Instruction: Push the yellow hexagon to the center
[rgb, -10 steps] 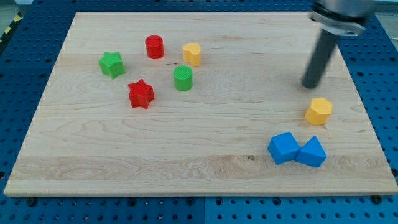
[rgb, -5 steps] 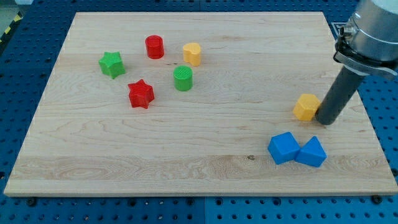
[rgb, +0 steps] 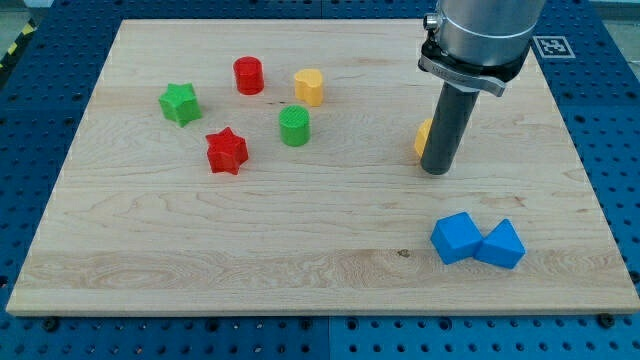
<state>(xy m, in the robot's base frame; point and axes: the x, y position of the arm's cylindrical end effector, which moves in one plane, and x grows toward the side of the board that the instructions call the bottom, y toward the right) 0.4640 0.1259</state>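
- While my tip (rgb: 435, 171) rests on the bench (rgb: 330, 250), the yellow hexagon (rgb: 423, 137) sits touching the rod on its left side in the view, mostly hidden behind it, so only a thin yellow sliver shows.
- I carry no jaws: my arm ends in a plain dark rod, so nothing is clenched or released here.
- Taking the green cylinder (rgb: 294, 126) as my landmark, the yellow hexagon lies well off to its right in the view, at about the same height on the bench.
- A second yellow block (rgb: 309, 87), its shape hard to make out, stands just above and slightly right of the green cylinder.
- The red cylinder (rgb: 248, 75) is up and to the left of the green cylinder.
- The red star (rgb: 226, 150) is near the green cylinder, down and to its left.
- The green star (rgb: 179, 103) is farther left of the green cylinder, well apart from it.
- The blue cube (rgb: 457, 237) and a second blue block (rgb: 501, 244) touch each other, far to the lower right of the green cylinder, below my tip.
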